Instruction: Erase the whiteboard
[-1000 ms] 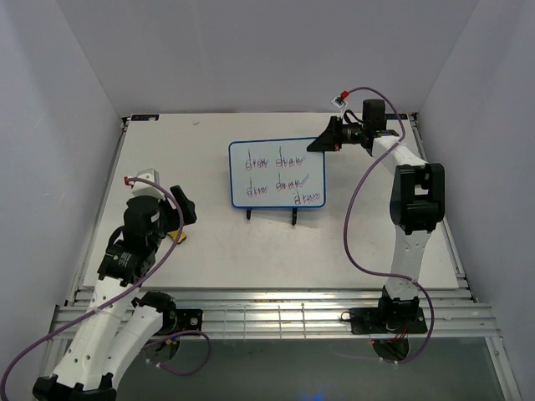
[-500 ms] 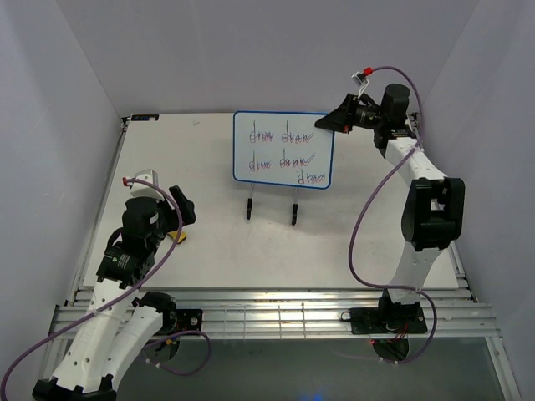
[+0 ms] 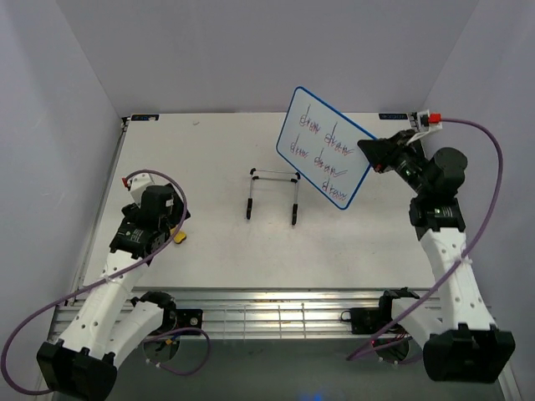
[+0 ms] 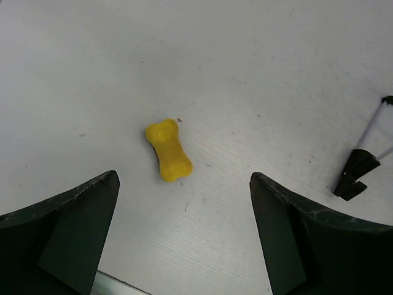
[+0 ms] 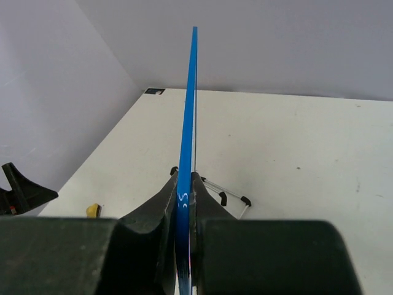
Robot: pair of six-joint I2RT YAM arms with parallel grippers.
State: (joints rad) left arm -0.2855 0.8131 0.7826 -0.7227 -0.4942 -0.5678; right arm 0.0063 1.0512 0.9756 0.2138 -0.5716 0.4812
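The top view looks down from above and behind the arm bases, facing 12 o'clock, far enough off to take in the whole table (image 3: 209, 150). The left wrist camera hangs close over the table, looking down between the fingers of the left gripper (image 4: 184, 178) at the yellow bone-shaped object (image 4: 167, 158), with a foot of the black stand (image 4: 356, 175) at its 3 o'clock edge. The right wrist camera sits higher and looks along the right gripper (image 5: 184, 177), edge-on to the whiteboard (image 5: 190, 92), toward the table's 10 o'clock corner. All three views share the yellow object and the stand.
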